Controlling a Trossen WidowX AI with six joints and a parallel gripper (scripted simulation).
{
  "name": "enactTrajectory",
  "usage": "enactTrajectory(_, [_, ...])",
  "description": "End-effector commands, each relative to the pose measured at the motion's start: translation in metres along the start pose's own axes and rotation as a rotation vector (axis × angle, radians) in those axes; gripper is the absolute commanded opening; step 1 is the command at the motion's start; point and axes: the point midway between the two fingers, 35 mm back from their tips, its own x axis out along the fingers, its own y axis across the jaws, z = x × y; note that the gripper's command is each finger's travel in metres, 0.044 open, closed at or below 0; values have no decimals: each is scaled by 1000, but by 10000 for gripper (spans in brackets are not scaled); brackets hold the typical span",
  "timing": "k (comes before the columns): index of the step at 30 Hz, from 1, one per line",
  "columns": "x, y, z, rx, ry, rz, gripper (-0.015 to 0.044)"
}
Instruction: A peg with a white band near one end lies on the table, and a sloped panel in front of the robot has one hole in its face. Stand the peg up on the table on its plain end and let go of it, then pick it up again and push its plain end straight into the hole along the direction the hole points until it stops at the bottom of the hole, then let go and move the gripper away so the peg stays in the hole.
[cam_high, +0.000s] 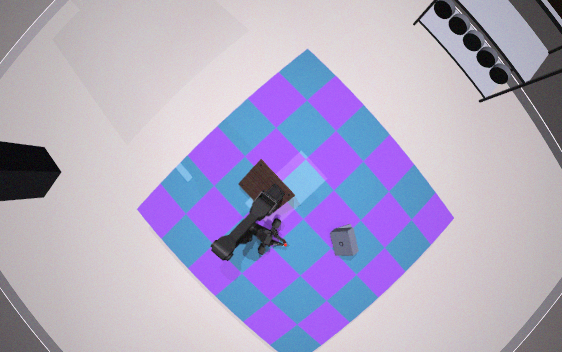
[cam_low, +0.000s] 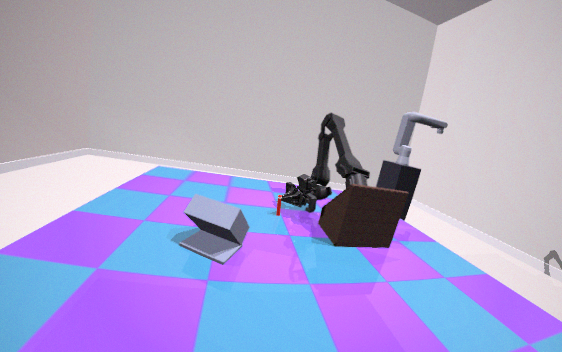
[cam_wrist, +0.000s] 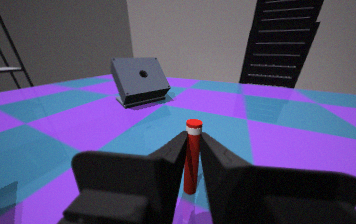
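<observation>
Black gripper fingers are closed around the upright red peg (cam_high: 285, 245) (cam_low: 279, 206) (cam_wrist: 191, 165), their tips just below its white band (cam_wrist: 194, 130). The gripper (cam_high: 285, 244) (cam_low: 282, 198) (cam_wrist: 193, 136) grasps it low over the blue and purple checked mat (cam_high: 307, 115) (cam_low: 260, 315) (cam_wrist: 225, 120). Well beyond the peg, the grey sloped panel (cam_high: 350, 237) (cam_low: 215, 215) (cam_wrist: 130, 82) shows its hole (cam_high: 341, 244) (cam_wrist: 143, 74). Farther back rises a black slatted tower (cam_wrist: 280, 47).

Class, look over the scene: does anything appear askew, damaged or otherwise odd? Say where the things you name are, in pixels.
Nothing stands out. The red peg (cam_low: 279, 206) (cam_wrist: 191, 167) is upright at the gripper's (cam_low: 282, 198) (cam_wrist: 193, 137) fingertips, white band near the top. The grey panel (cam_high: 344, 241) (cam_low: 216, 216) (cam_wrist: 139, 80) leans, but it is a sloped panel by design; no damage shows.
</observation>
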Motion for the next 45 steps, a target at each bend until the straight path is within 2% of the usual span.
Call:
enactTrajectory(1, [-1,0,-2,0,1,0,49])
enactTrajectory(22, [-3,1,-1,6,-20,-4,49])
enactTrajectory(25, [-3,1,-1,6,-21,-4,128])
enactTrajectory(45, [-3,1,-1,6,-21,-4,130])
